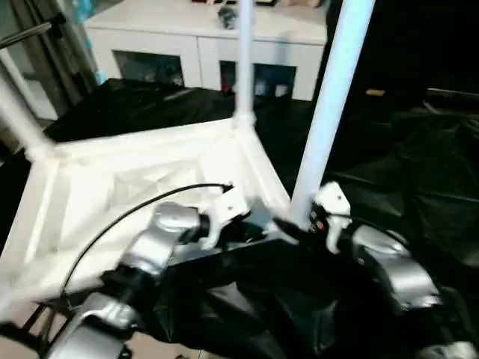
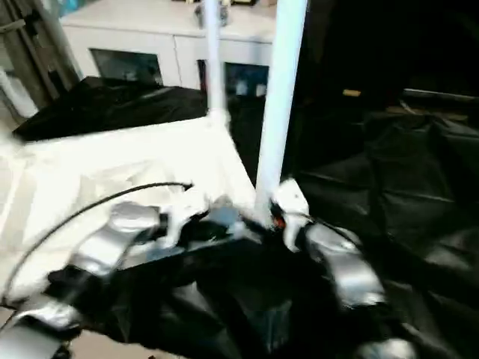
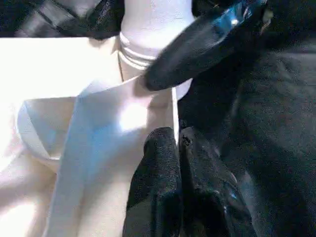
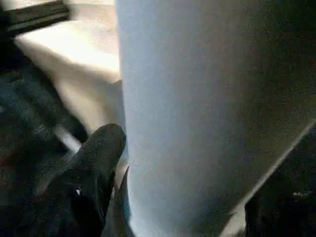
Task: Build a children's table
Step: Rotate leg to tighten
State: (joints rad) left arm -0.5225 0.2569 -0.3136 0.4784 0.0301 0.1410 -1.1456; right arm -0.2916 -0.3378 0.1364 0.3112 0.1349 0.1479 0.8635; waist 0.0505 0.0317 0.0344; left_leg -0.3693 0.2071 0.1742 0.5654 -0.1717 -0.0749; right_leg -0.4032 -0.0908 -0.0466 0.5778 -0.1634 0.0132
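The white tabletop lies upside down on black cloth, ribbed underside up. Three white legs stand in its corner sockets: one at the far right corner, one at the left, and one at the near right corner. My right gripper is shut around the base of the near right leg, with one finger pressed to its side. My left gripper sits just beside that socket, its fingers closed on the tabletop's side rim.
A white cabinet with glass doors stands behind the work. Crumpled black cloth covers the surface to the right and front. A black cable loops over my left forearm.
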